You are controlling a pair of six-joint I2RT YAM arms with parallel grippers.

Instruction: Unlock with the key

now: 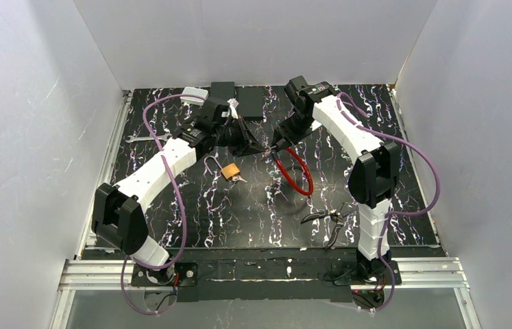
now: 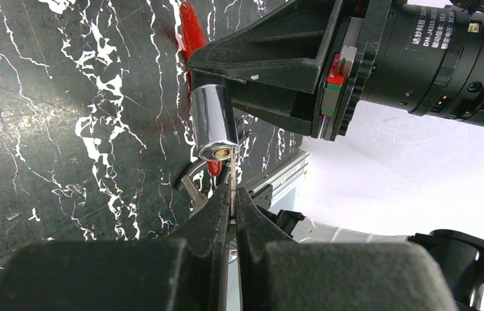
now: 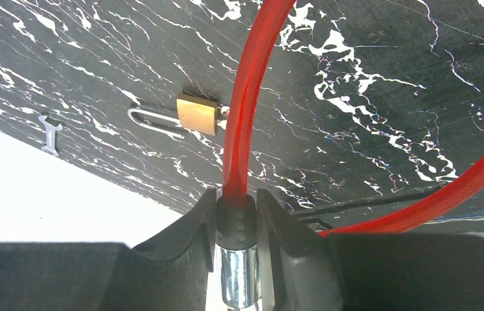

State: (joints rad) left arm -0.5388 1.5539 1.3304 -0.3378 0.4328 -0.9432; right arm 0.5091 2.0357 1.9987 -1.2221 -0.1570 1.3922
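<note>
Chrome lock barrel (image 2: 214,123) of the red cable (image 3: 245,110) sits clamped in the right fingers (image 3: 278,243). The left fingers (image 2: 210,223), pressed together, pinch the key (image 2: 232,178) at its keyhole. A motor label (image 2: 430,32) reads "DM-J4310".

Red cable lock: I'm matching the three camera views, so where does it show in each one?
Top external: the red cable lock loops right of centre, one end in the right pincer.
Left wrist: its chrome barrel sits upper centre, red cable above it.
Right wrist: the red cable rises from bottom centre, then curves back along the right.
Shared landmark: the right pincer gripping the barrel.
</note>
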